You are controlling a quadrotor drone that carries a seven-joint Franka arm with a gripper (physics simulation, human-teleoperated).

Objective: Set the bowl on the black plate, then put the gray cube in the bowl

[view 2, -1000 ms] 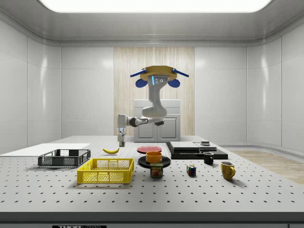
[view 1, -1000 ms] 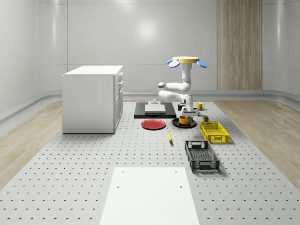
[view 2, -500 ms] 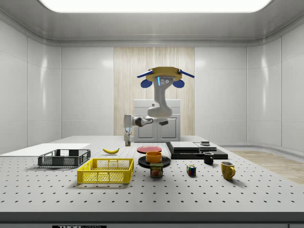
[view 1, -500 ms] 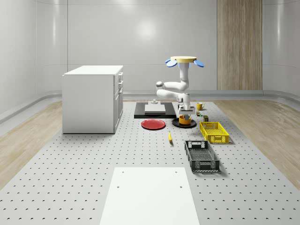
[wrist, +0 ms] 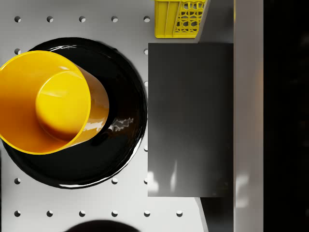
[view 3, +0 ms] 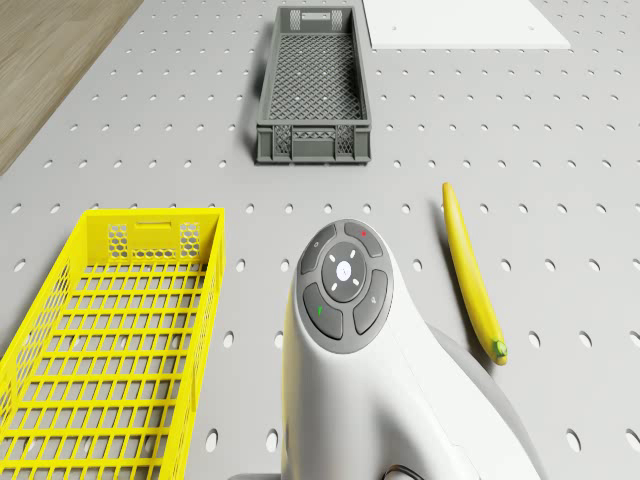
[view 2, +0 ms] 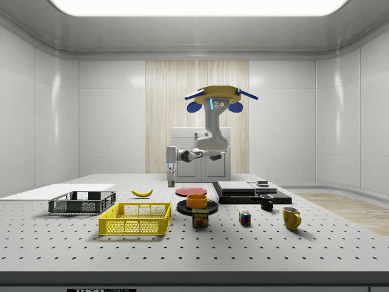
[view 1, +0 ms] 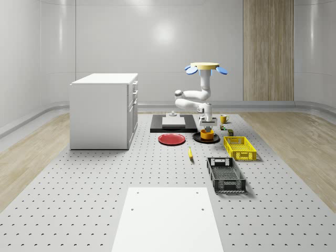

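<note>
Now | round glossy bowl point(wrist: 46, 101) | on shiny black plate point(wrist: 120, 145)

The room is bright and evenly lit from a broad ceiling panel point(view 2: 194, 6) overhead, and soft highlights streak the glossy white walls. Shadows on the counter point(view 1: 105, 199) are faint and short, tucked just under the yellow crate point(view 2: 135, 219) and the black crate point(view 2: 82, 202). A sharp white glare glints on the black plate point(wrist: 120, 145) beside the orange bowl point(wrist: 46, 101). Everything renders crisp, without blur or edge distortion.
</note>
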